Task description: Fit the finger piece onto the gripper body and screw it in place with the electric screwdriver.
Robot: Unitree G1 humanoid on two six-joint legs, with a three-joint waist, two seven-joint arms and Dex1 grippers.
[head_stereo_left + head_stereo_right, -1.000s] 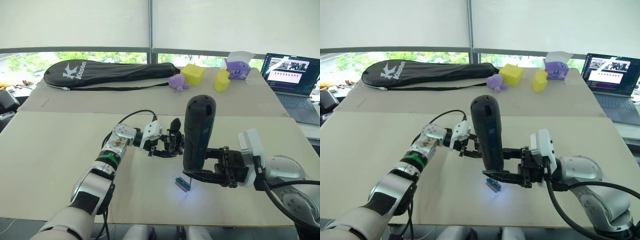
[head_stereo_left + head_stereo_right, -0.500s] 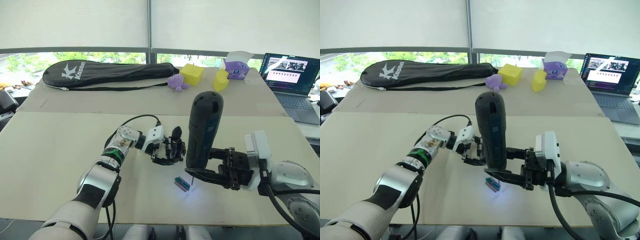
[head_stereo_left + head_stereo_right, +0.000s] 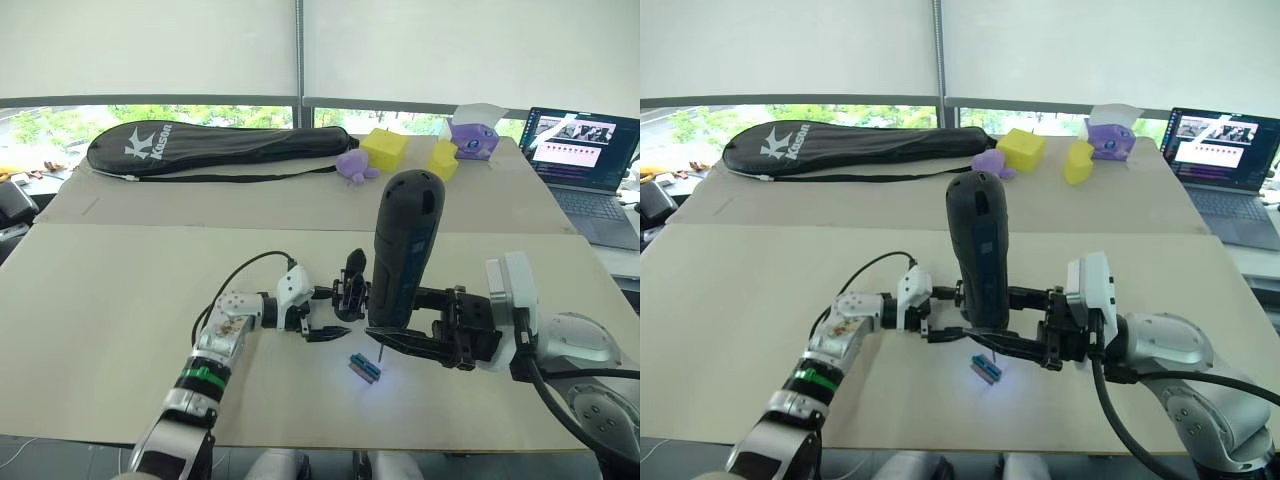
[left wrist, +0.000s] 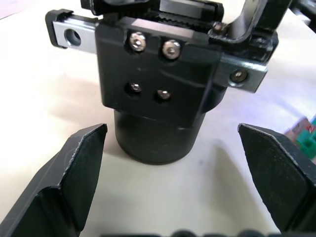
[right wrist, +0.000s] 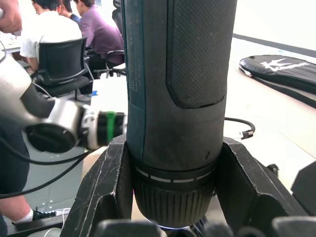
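Jaws apart around gripper body (image 4: 158, 98)

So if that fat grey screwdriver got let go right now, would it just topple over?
Probably. The electric screwdriver stands nearly upright, pinched low down by the right gripper, so most of its bulk sits above the grip. Its thin bit hangs over the small green-and-brown block, too narrow to stand on. Being round, it would likely roll on the table.

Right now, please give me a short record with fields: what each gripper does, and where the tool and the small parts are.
left gripper: open, fingers either side of the gripper body
right gripper: shut on the electric screwdriver, held upright
screwdriver tip: lit, just above the small green-and-brown block
gripper body: standing on the table
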